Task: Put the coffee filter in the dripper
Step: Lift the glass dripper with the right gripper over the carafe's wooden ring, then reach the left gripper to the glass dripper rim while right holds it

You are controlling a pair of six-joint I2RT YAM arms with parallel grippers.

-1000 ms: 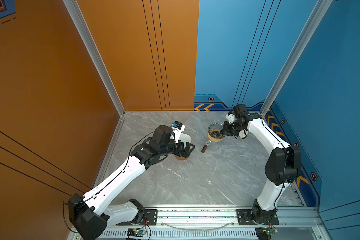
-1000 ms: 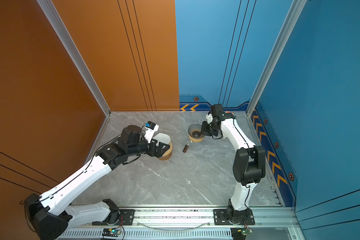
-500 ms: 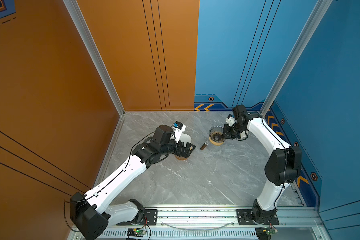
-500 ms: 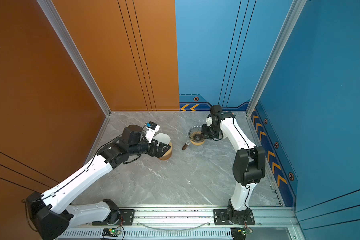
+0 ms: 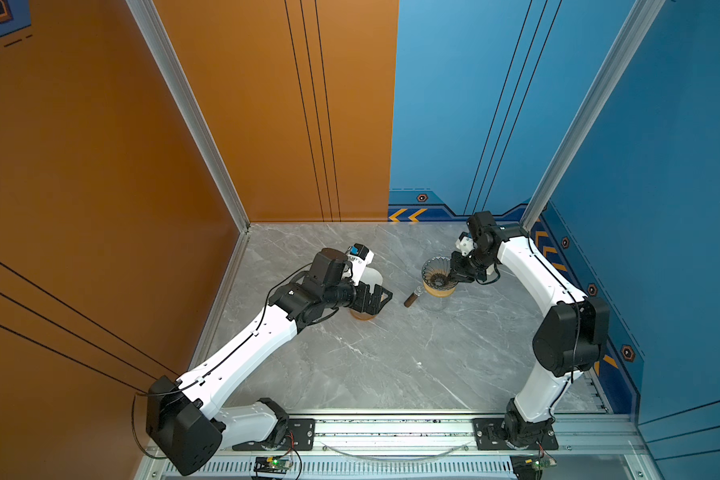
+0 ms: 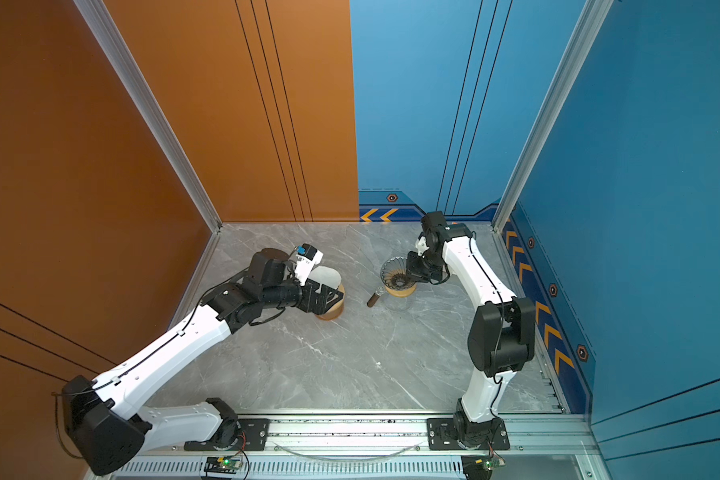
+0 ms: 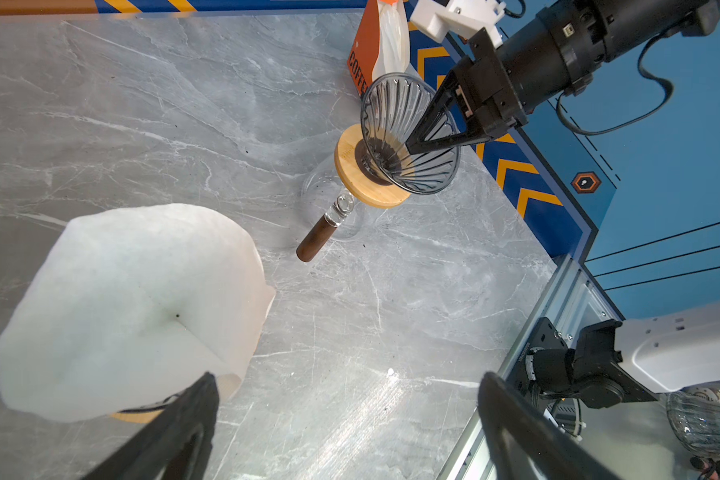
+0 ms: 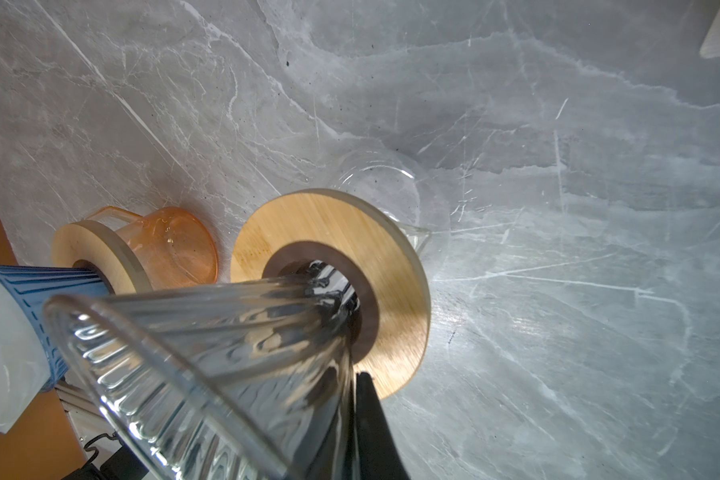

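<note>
While the left gripper (image 7: 348, 380) has barely stirred over the last second, the right gripper (image 7: 412, 145) has drawn the dripper (image 5: 435, 277) a little toward the near side of the table (image 5: 371, 365), closer over the glass jug (image 7: 329, 199) waiting there. Its fingers are pinched shut on the dripper's rim. From where I stand I cannot tell whether the wooden collar (image 7: 371, 178) under the cone has come to rest on the jug's mouth or hangs just above it, slightly tilted. The filter (image 7: 134, 307), the thing all this is about, is already in place: a white paper cone sitting in a second, blue dripper on an orange jug (image 5: 362, 316), well apart from the first. The left gripper hovers just beside it, fingers spread wide with nothing between them. So I'd say the dripper is only being made ready. It is still empty, but the other dripper already has its filter.
</note>
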